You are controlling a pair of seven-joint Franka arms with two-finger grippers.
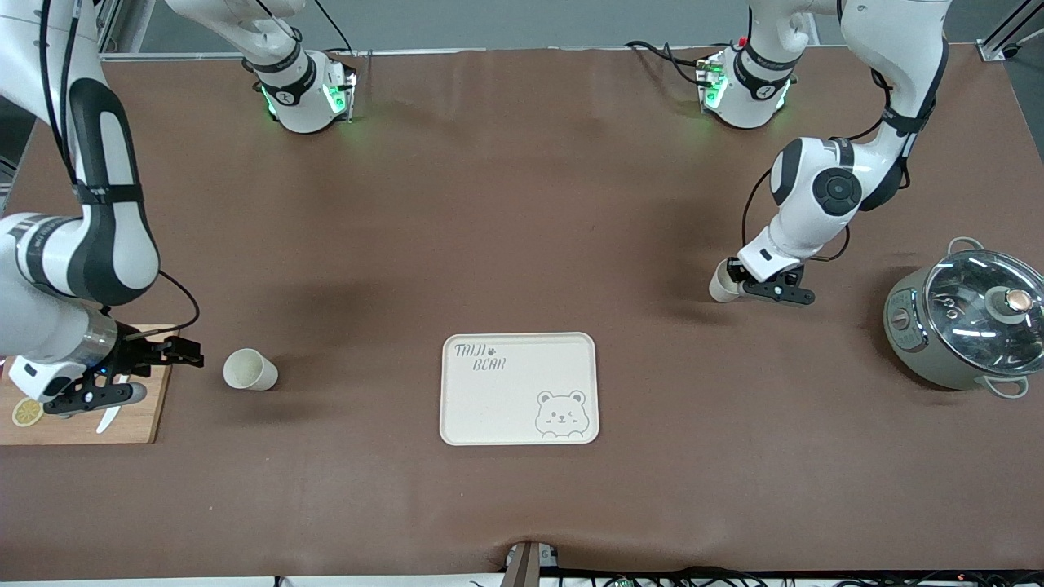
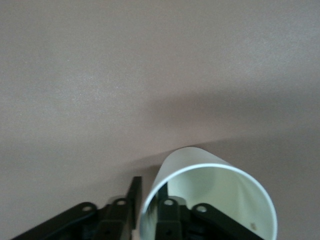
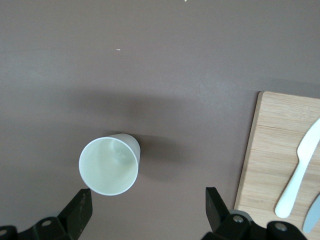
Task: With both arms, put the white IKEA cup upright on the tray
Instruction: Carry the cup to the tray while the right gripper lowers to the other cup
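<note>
So there are two white cups here. The left gripper [image 1: 746, 281] is down low over the brown table [image 1: 522, 204], toward the left arm's end, and has its fingers pinched on the rim of one white cup [image 1: 721, 282]. In the left wrist view one finger [image 2: 167, 215] sits inside the cup's [image 2: 210, 200] mouth and the other on its outer wall, with the cup upright. I can't really tell if it's touching the table or just off it. The second cup [image 1: 249, 368] stands upright on the table toward the right arm's end, just beside the wooden cutting board [image 1: 139, 416]. The right gripper [image 1: 175, 352] hovers over the board's edge, fingers spread wide with nothing in them. On the board are a lemon slice [image 1: 27, 412] and a white plastic knife [image 3: 297, 175]. The TAIJI BEAR tray [image 1: 519, 388] sits bare between the two cups, nearer the front camera than the held one. A lidded pot [image 1: 966, 318] sits at the left arm's end.
</note>
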